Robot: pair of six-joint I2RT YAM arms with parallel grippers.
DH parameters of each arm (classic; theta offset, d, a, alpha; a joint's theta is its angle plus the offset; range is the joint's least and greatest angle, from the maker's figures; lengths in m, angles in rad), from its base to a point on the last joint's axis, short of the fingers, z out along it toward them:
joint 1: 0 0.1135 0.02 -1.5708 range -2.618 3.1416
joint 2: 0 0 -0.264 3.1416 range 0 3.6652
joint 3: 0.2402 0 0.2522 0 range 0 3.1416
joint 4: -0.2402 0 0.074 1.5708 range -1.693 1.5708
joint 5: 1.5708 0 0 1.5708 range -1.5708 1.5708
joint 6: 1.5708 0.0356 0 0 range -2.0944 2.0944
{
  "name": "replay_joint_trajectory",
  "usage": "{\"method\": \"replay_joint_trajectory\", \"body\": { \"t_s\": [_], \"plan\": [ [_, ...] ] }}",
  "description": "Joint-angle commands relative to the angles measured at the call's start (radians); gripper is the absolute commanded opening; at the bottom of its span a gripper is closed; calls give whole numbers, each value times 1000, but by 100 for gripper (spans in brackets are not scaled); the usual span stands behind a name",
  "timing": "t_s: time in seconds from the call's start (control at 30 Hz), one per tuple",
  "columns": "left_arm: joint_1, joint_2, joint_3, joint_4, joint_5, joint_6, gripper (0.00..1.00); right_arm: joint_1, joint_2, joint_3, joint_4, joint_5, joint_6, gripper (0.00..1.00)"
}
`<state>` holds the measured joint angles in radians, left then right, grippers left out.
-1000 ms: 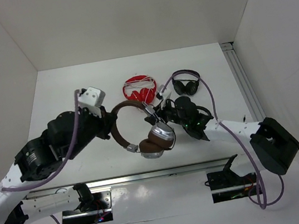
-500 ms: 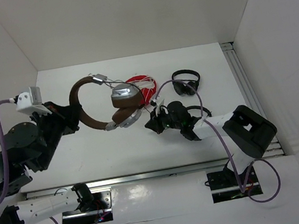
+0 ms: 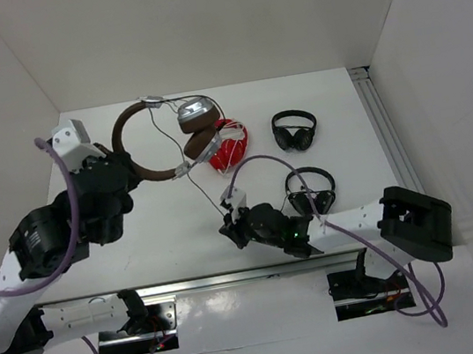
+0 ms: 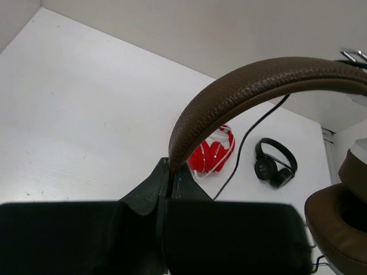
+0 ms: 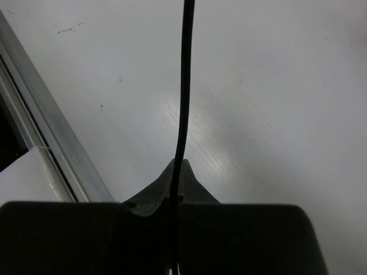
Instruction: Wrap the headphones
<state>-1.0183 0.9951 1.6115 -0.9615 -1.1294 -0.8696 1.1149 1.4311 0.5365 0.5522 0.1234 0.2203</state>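
Observation:
The headphones [image 3: 138,152], with a brown headband and silver cups, hang in the air at the back left. My left gripper [image 3: 123,169] is shut on the headband [image 4: 258,80]; in the left wrist view the band rises from between the jaws [image 4: 171,166]. The thin dark cable [image 3: 194,176] runs in a loose curve from the headphones down to my right gripper [image 3: 229,226] near the table's front. In the right wrist view the right gripper [image 5: 178,166] is shut on the cable [image 5: 184,86], which passes straight up between the fingertips.
A red pair with white cord [image 3: 231,151] lies just under the silver cups. One small black pair [image 3: 294,130] lies at the back right, another [image 3: 311,188] beside my right forearm. An aluminium rail [image 3: 387,132] runs along the right edge and another [image 3: 207,279] along the front.
The left arm carried the headphones from the table's middle to the back left. The right gripper shut on the cable and drew it toward the front edge.

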Motion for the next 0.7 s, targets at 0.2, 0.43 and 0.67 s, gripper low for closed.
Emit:
{"method": "replay_joint_trajectory", "body": {
  "t_s": [0.2, 0.43, 0.67],
  "plan": [
    [293, 115, -1, 288, 129, 210, 0, 339, -130, 128, -372, 380, 42, 0],
    [398, 191, -56, 260, 263, 123, 0, 353, -35, 266, -448, 332, -22, 0],
    [470, 224, -133, 260, 299, 110, 0, 371, 61, 453, -554, 312, -61, 0]
  ]
}}
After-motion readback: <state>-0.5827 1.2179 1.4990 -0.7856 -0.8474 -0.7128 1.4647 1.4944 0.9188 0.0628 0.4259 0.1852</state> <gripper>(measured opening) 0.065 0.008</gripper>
